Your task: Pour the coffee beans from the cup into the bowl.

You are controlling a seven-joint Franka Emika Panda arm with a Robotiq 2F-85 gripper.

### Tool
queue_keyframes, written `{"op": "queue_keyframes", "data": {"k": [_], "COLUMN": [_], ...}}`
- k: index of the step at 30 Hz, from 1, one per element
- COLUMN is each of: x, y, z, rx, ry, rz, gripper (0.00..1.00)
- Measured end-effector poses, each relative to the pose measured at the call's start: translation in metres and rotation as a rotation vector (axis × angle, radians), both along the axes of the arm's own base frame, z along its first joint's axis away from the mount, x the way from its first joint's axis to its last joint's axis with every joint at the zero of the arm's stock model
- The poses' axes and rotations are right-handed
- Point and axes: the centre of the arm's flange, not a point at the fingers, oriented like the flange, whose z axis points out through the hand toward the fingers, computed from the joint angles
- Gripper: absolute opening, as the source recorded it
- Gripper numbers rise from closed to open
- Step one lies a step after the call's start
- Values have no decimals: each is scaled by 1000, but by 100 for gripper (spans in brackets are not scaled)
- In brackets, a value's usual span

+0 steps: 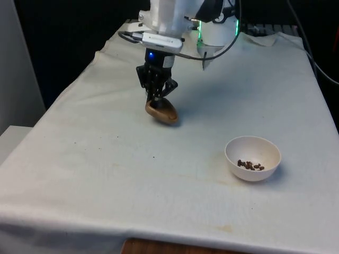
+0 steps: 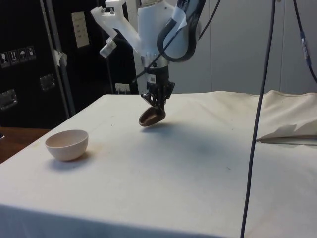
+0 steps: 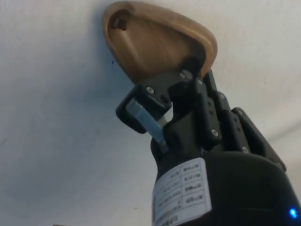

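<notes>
A brown wooden cup (image 1: 162,111) hangs tilted just above the white cloth, toward the table's far side and the front view's left. My gripper (image 1: 157,98) is shut on the cup's rim, one finger inside and one outside. From the side, the cup (image 2: 151,117) leans on its side below the gripper (image 2: 157,102). Through the wrist camera the cup (image 3: 155,44) shows a few dark bits inside, with the fingers (image 3: 155,94) clamped on its edge. A white bowl (image 1: 252,158) stands near the front view's right with several coffee beans (image 1: 250,165) in its bottom; the bowl (image 2: 67,144) shows at the side view's left.
Black cables (image 2: 257,119) hang down over the table at the side view's right. A rumpled fold of cloth (image 2: 287,130) lies beyond them. The table's near edge (image 1: 175,238) runs below the bowl.
</notes>
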Motion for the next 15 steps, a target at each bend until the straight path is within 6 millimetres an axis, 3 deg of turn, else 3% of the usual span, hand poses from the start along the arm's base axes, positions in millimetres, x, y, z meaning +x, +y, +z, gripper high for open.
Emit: {"op": "queue_keyframes", "data": {"k": [15], "x": [-9], "y": [-19], "z": [-3], "rx": [77], "ry": [12], "rz": [-12], "gripper": [1]}}
